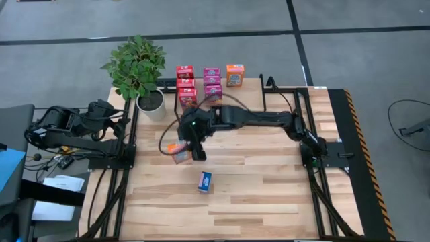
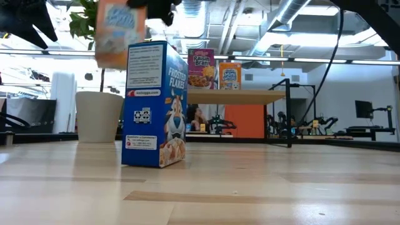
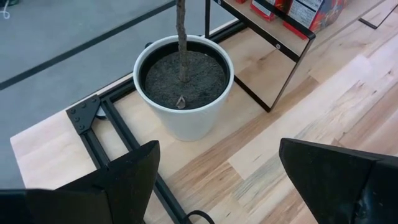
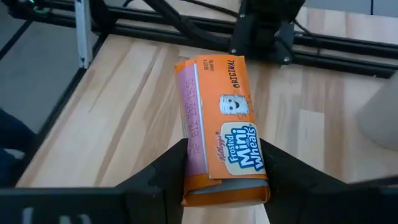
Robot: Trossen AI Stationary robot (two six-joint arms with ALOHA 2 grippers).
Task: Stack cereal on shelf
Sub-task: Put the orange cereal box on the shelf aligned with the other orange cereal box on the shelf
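Right gripper (image 4: 227,180) has the orange Mini-Wheats box (image 4: 221,124) pinched between its two dark fingers, low on the carton, and in the low view it hangs clear above the plank tabletop (image 1: 269,195). I'd say the carry to the shelf (image 1: 208,91) comes next, and the trick is keeping that box level, since thin glossy cardboard can slip or dent under a hard squeeze. Set it square beside the orange box (image 1: 234,74) at the back, away from the red boxes (image 1: 185,84) and magenta boxes (image 1: 212,82). The blue Frosted Flakes box (image 2: 154,104) stands upright on the boards, waiting. Left gripper (image 3: 214,180) sits parked by the smooth white plant pot (image 3: 183,87), fingers spread wide, holding nothing.
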